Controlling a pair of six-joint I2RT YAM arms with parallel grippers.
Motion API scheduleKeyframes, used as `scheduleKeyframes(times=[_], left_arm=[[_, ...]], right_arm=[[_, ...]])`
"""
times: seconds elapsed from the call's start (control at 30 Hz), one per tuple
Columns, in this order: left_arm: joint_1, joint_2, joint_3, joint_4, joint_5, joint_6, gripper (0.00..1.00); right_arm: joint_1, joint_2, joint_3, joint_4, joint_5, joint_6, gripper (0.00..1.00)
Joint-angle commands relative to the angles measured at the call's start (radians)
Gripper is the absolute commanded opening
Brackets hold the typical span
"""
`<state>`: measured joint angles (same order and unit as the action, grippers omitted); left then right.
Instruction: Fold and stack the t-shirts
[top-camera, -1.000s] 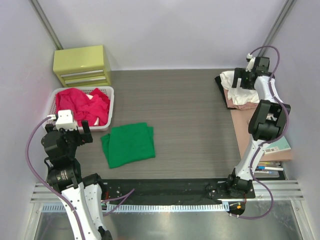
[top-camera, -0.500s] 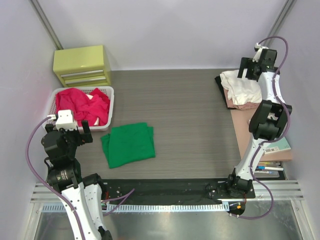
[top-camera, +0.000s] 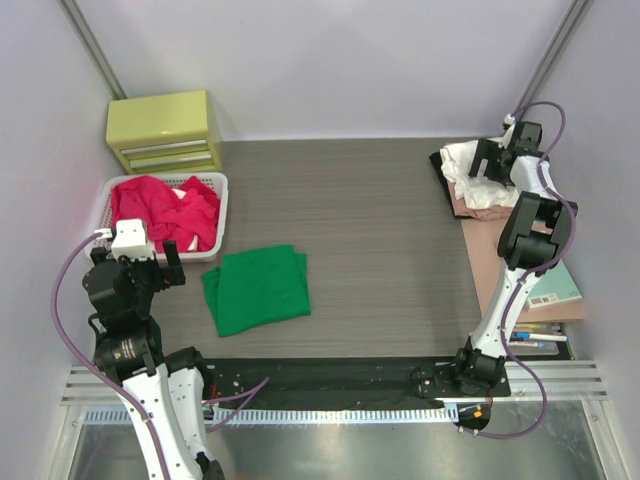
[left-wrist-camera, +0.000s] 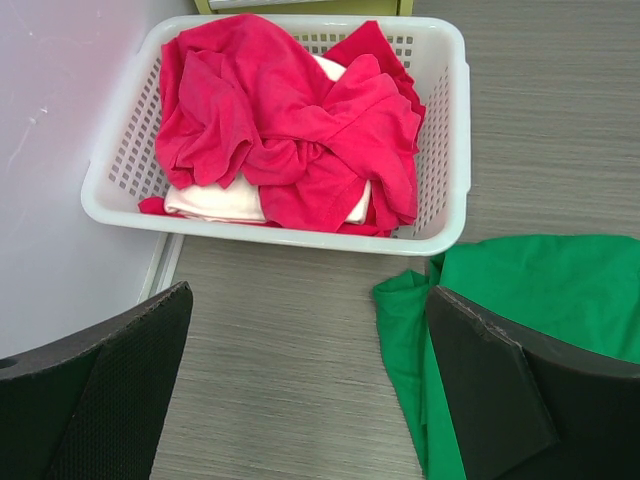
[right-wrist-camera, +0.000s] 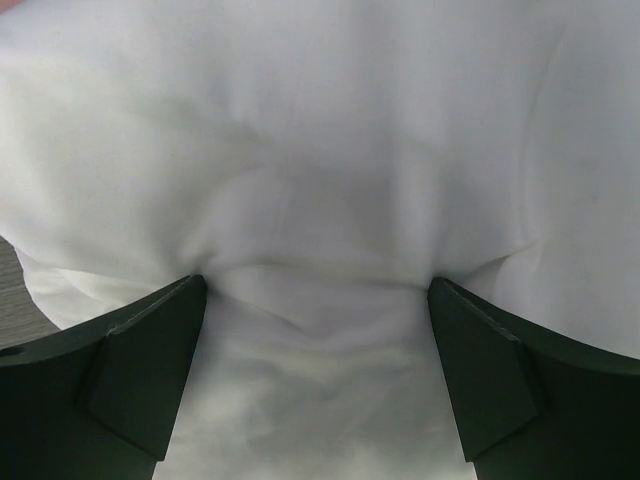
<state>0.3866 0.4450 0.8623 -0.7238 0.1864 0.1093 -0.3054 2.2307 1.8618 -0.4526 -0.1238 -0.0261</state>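
The right gripper (right-wrist-camera: 315, 290) has dropped back onto the white shirt (right-wrist-camera: 320, 140) atop the far-right stack, jaws wide, pressing cloth; best to pinch one layer only. The left gripper (left-wrist-camera: 308, 330) hangs open near the green shirt (left-wrist-camera: 545, 285) on the tabletop (top-camera: 380, 250).

1. Far left on my table (top-camera: 370, 230): basket (top-camera: 223, 210) holding crumpled t-shirts (top-camera: 165, 210); drawer unit (top-camera: 165, 130) behind it.
2. Folded t-shirt (top-camera: 258, 288): on the table, just near-right of the basket.
3. T-shirt pile (top-camera: 475, 185): far right.

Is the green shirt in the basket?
No, the green shirt lies on the table, outside the basket, by its near right corner.
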Motion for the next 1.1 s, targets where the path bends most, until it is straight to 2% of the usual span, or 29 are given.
scheduleKeyframes(times=[0.0,0.27,0.53,0.7,0.9,1.07], left_arm=[[0.008,0.006,-0.002,0.014,0.005,0.001,1.0],[0.009,0.008,0.0,0.014,0.002,0.0,1.0],[0.008,0.008,0.0,0.012,0.001,-0.002,1.0],[0.009,0.008,0.001,0.011,-0.004,0.0,1.0],[0.009,0.012,0.001,0.011,-0.007,-0.002,1.0],[0.009,0.014,0.0,0.009,-0.01,0.0,1.0]], right_arm=[[0.006,0.043,-0.046,-0.07,-0.068,0.025,1.0],[0.025,0.079,-0.058,-0.086,-0.042,-0.003,1.0],[0.141,0.093,-0.035,-0.107,0.015,-0.044,1.0],[0.235,0.158,0.043,-0.161,0.004,-0.063,1.0],[0.288,0.222,0.129,-0.221,-0.063,-0.044,1.0],[0.362,0.211,0.096,-0.23,-0.079,-0.069,1.0]])
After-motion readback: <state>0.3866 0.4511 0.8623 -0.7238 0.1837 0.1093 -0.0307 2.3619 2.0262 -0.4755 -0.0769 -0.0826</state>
